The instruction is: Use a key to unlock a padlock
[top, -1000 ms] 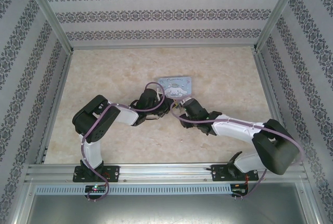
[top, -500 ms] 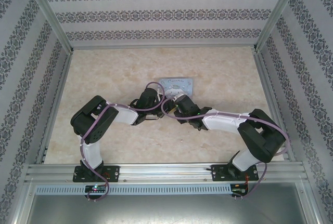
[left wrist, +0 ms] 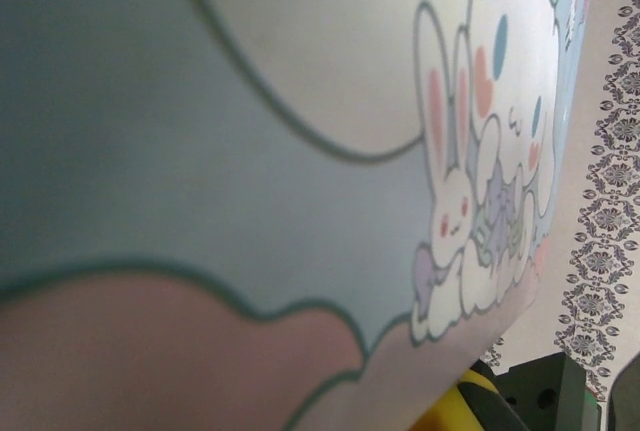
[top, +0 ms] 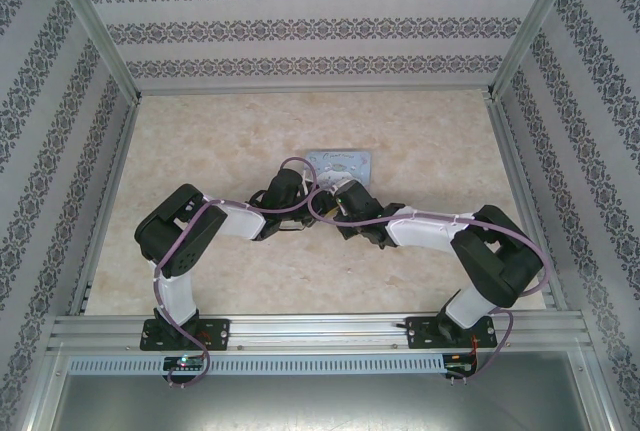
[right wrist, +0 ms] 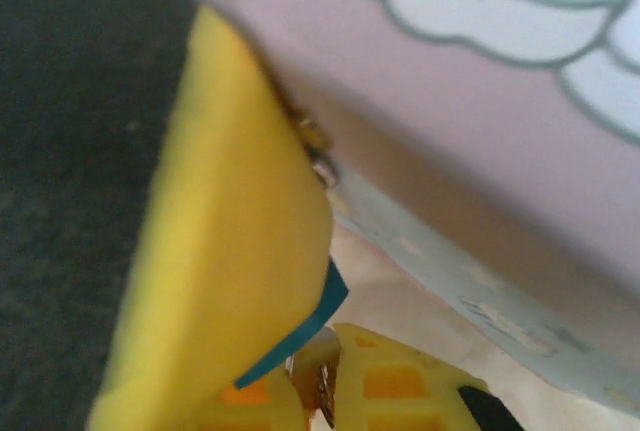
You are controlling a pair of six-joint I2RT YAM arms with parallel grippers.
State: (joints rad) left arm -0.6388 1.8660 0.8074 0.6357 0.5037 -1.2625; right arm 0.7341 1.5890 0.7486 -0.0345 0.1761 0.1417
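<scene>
The light-blue cartoon tin (top: 346,162) lies mid-table, with both grippers meeting at its near edge. My left gripper (top: 299,197) is pressed against the tin (left wrist: 300,151); it is shut, and what lies between its fingers is hidden. My right gripper (right wrist: 325,391) is shut on a thin silvery sliver, the key (right wrist: 324,387). Just above it looms a big yellow finger (right wrist: 230,271) with a teal strip along its edge. A small metallic bit (right wrist: 320,163) sits where that finger meets the tin (right wrist: 450,101). The padlock is hidden.
Aluminium frame rails (top: 320,329) run along the near edge, and patterned walls close in the other three sides. The beige tabletop (top: 220,131) spreads around the tin. A yellow fingertip (left wrist: 465,401) shows below the tin's corner in the left wrist view.
My right arm has swung left and folded in toward the tin and the left gripper, and its jaws have closed. The left arm has stayed put.
</scene>
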